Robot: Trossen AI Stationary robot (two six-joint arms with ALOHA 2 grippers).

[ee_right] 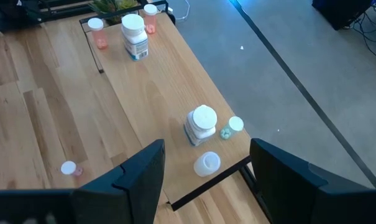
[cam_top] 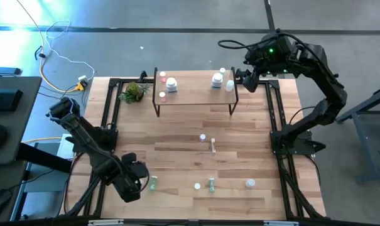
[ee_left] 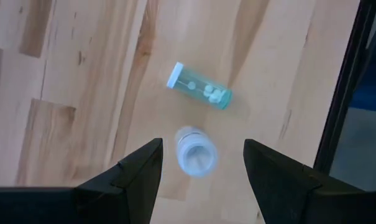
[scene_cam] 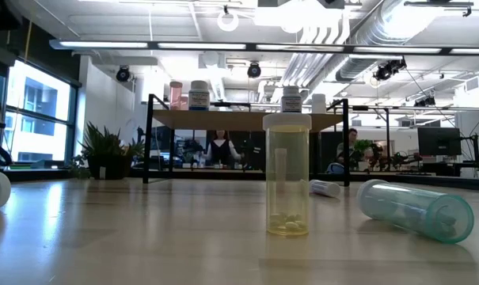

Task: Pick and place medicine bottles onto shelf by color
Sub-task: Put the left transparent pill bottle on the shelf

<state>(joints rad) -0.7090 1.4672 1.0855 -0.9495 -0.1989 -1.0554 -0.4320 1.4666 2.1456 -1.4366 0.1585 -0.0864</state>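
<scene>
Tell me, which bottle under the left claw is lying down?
The green bottle with the blue cap. It lies on its side beyond the open left gripper; the white-capped bottle between the fingers stands upright.

An open-plan robotics lab or industrial workspace: exposed ducts and pipes (scene_cam: pixel 334 39) run beneath long strip lights (scene_cam: pixel 223 47) on the ceiling, with tall windows (scene_cam: pixel 33 111) along one side. Two people (scene_cam: pixel 220 149) sit at workstations beyond the butcher-block table (cam_top: pixel 177 157), near a monitor (scene_cam: pixel 439 142). The floor (cam_top: pixel 177 50) is grey concrete marked with tape lines, with loose cables (cam_top: pixel 58 47) trailing to a power strip beside the black-framed rig.
</scene>
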